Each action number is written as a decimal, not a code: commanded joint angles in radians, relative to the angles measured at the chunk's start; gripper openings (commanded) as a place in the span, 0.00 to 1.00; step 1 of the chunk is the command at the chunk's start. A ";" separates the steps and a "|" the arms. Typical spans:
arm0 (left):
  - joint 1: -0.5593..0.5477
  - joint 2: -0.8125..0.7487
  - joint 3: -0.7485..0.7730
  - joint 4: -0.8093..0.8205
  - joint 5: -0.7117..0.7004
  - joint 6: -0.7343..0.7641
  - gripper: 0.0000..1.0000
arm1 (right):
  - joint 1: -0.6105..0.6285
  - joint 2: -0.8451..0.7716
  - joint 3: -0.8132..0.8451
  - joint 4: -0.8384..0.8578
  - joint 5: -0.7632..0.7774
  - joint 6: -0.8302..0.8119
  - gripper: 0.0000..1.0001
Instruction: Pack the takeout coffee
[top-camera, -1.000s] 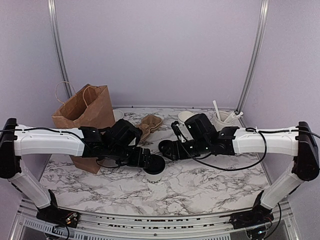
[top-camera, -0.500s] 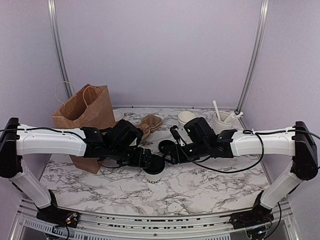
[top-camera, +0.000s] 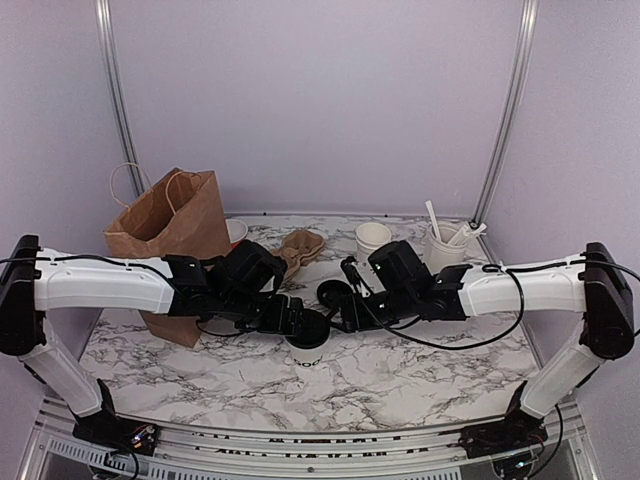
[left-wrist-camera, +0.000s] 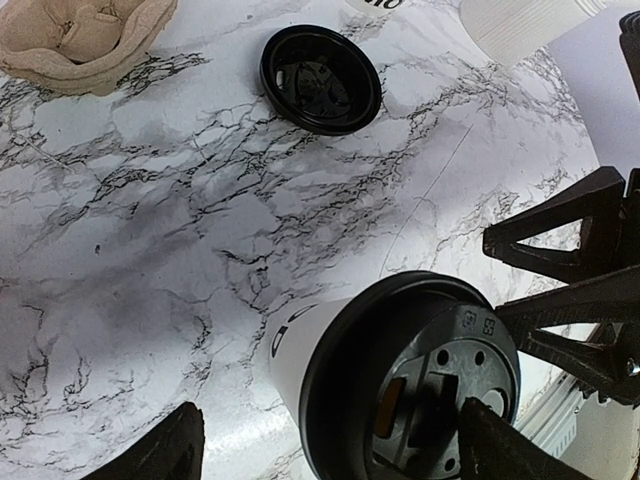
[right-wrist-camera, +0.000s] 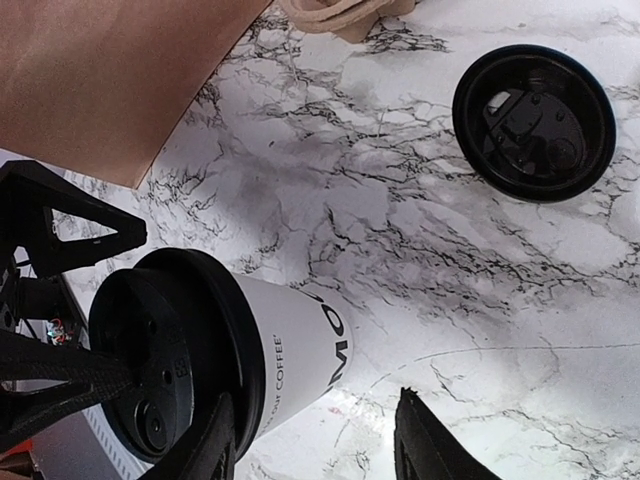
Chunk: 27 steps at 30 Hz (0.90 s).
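Your right arm has dipped slightly, uncovering more of the white cups near the worktop's back edge. Its right gripper, jaws apart and empty, crowds the wide-open left gripper, which straddles the takeout coffee mid-worktop. Clashing fingers could tip it. Overhead, the lid is visible, but contact is unclear.
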<state>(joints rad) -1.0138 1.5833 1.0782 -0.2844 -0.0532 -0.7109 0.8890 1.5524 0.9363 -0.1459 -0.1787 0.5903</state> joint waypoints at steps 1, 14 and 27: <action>-0.002 0.021 -0.027 -0.018 -0.008 0.007 0.88 | 0.024 0.029 -0.034 -0.058 0.048 0.004 0.51; -0.001 0.012 -0.013 -0.016 -0.007 0.026 0.88 | 0.073 0.020 -0.028 -0.110 0.131 0.027 0.51; 0.000 -0.080 0.085 -0.061 -0.013 0.074 0.89 | 0.073 -0.009 0.148 -0.162 0.168 -0.017 0.51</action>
<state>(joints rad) -1.0134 1.5639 1.1343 -0.3061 -0.0536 -0.6605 0.9524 1.5501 1.0142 -0.2630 -0.0422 0.6006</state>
